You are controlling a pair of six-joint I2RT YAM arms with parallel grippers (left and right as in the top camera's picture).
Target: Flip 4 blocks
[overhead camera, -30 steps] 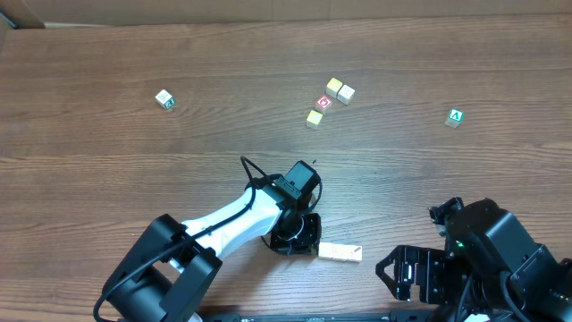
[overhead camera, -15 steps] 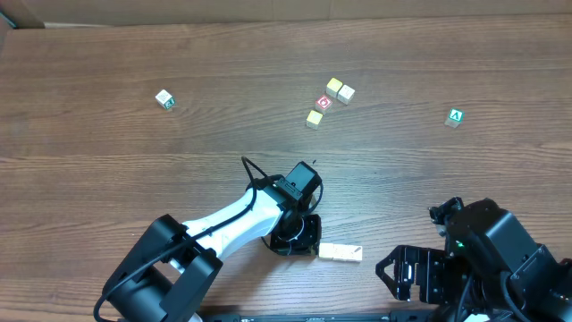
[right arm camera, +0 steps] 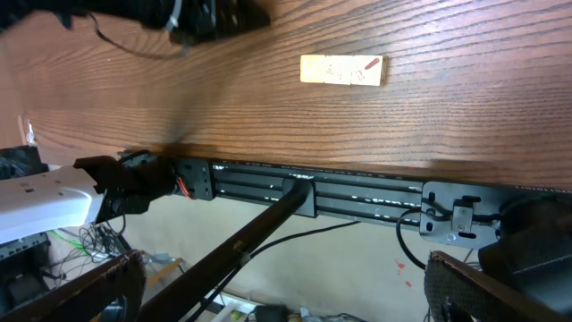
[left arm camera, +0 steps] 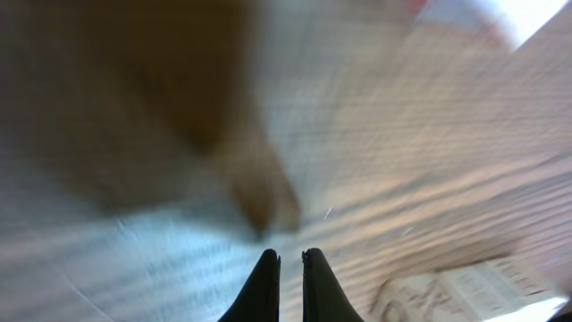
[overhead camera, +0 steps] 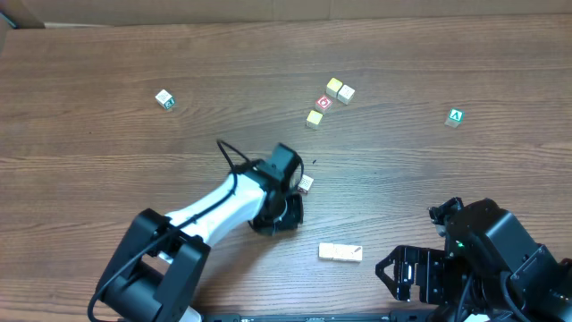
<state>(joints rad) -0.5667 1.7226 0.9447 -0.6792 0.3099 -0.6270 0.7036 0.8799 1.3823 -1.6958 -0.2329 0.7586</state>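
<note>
Swinging back and to the left since a second ago, the left arm (overhead camera: 223,201) is now sitting clear of the blocks (overhead camera: 340,253), where earlier its dark head was just beside their left end. The blocks themselves are lying where they were, in a short flat row on the table (overhead camera: 107,152) near its front edge. The right wrist view is showing their red mark at the right end.

The left gripper (left arm camera: 290,261) is keeping its fingers pressed together with nothing visible between them, though its own view is badly blurred. The right gripper (right arm camera: 286,300) is waiting at the front right, fingers spread wide and holding nothing. A small pale cube is showing beside the left arm's head in the overhead view.

The arm seems to be pulling back between attempts, or repositioning, rather than turning a block at this instant. Next it is likely moving on toward the small cubes farther back on the table. The cubes in the front row are touching one another, so a careless nudge is risking sliding the whole row instead of tipping one over.
</note>
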